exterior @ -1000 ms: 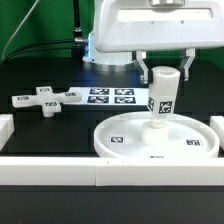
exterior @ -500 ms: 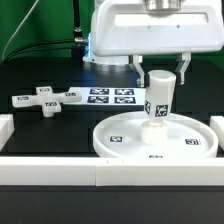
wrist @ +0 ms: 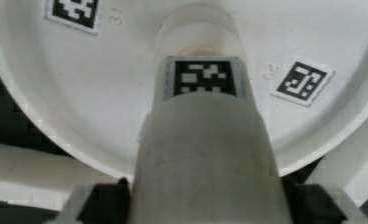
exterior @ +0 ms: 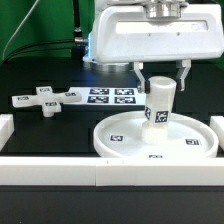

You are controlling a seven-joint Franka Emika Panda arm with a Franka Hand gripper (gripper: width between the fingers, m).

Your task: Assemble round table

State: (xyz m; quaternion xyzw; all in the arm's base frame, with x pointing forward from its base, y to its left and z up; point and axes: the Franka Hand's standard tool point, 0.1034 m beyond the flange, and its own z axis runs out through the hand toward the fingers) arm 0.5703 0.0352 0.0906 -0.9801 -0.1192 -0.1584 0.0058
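Note:
The short thick white leg [exterior: 162, 100] stands upright on the central hub of the large rimmed round disc [exterior: 108, 142] at the exterior view's front right. My gripper [exterior: 162, 78] comes from above with a finger on each side of the leg's upper end, shut on it. In the wrist view the leg [wrist: 202, 130] fills the middle, with dark pads [wrist: 106, 200] against both of its sides at my gripper [wrist: 213, 205], and the disc [wrist: 83, 90] lies beneath. The cross-shaped piece [exterior: 45, 100] lies flat at the exterior view's left.
The marker board [exterior: 110, 97] lies behind the disc. White border bars run along the front [exterior: 60, 172] and the exterior view's left side [exterior: 5, 128]. Black table surface lies between the cross-shaped piece and the disc.
My gripper has sunk slightly. The leg sits lower on the hub. The disc and cross-shaped piece have not moved.

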